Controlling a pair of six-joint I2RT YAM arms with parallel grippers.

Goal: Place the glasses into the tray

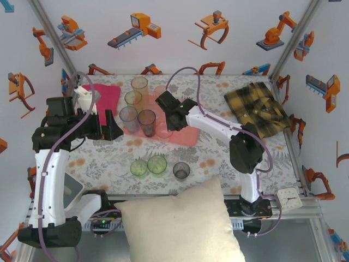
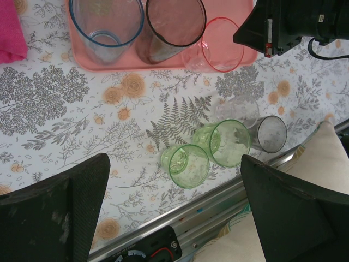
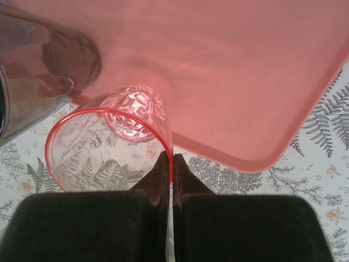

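Seen from above, the tray (image 1: 185, 137) lies mid-table, with four glasses (image 1: 146, 121) standing on its left part. The right gripper (image 1: 168, 121) is over the tray's near edge, at a pink glass (image 1: 163, 132); how its fingers stand cannot be told from here. Well apart from the tray, toward the arm bases, two green glasses (image 1: 157, 164) and a grey glass (image 1: 181, 171) stand in a row. The left gripper (image 1: 112, 130) hangs just left of the tray, near a magenta cloth (image 1: 103, 95).

In the left wrist view, the left gripper's fingers (image 2: 54, 213) are spread wide apart. Below them the green pair and the grey glass sit on the floral tablecloth (image 2: 65, 109), clear of the tray. A blue-rimmed glass (image 2: 106, 22) and a dark glass (image 2: 169, 24) stand on the tray, and the pink glass straddles its near edge.

In the right wrist view, the fingers (image 3: 147, 185) are pinched on the pink glass's wall at the rim. The glass is tilted — base over the tray's edge, mouth out over the tablecloth — with the dark glass just beside it on the tray.
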